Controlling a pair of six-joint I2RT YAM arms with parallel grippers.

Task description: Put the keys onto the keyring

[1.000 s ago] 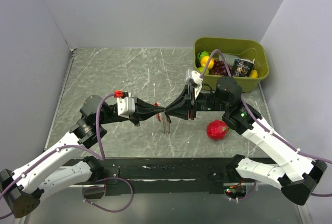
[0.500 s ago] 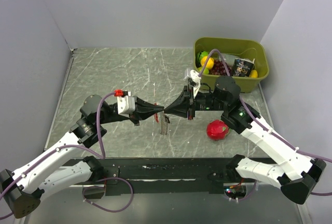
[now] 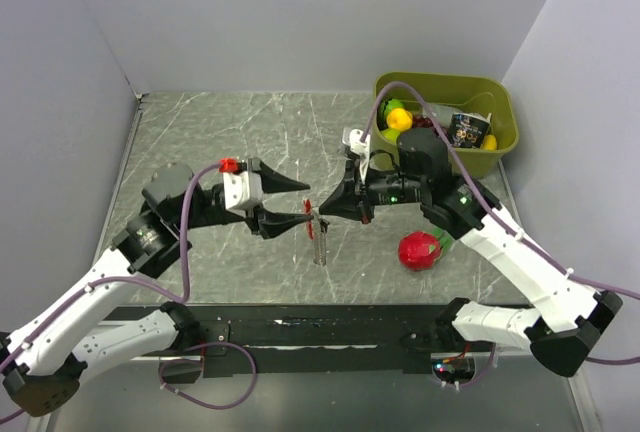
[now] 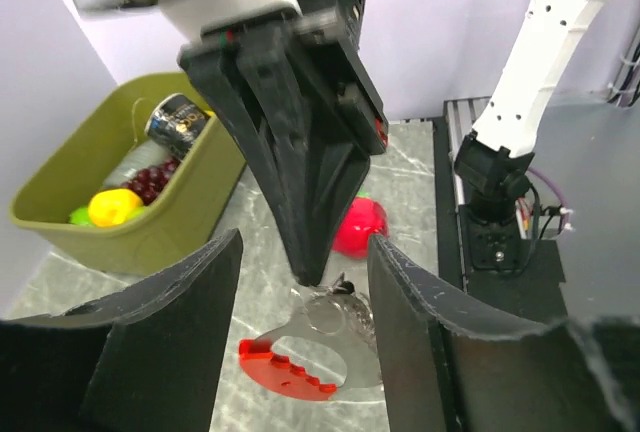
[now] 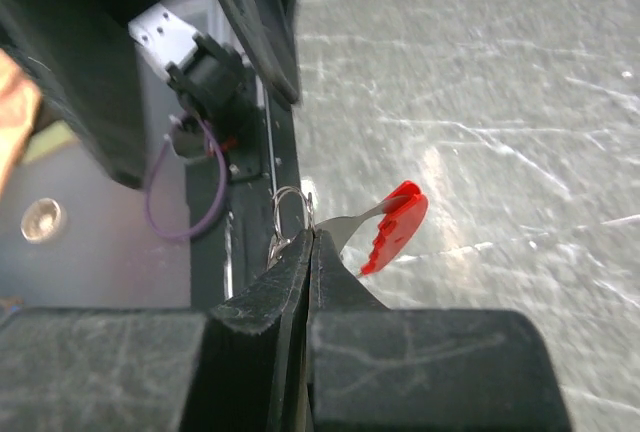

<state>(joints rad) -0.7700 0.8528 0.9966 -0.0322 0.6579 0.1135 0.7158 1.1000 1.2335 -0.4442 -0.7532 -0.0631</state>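
My right pincer is clamped tight on the keyring, keys dangling. My left pincer gapes wide, holding nothing.

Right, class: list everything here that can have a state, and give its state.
left gripper: open, fingers spread around the keys.
right gripper: shut on the keys by the keyring.
keys: hanging clear of the table.
keyring: at the right gripper's tip, threading unclear.
red fruit: resting on the table.
bin: upright, holding small fruit and a can.

Keyring partly behind fingers
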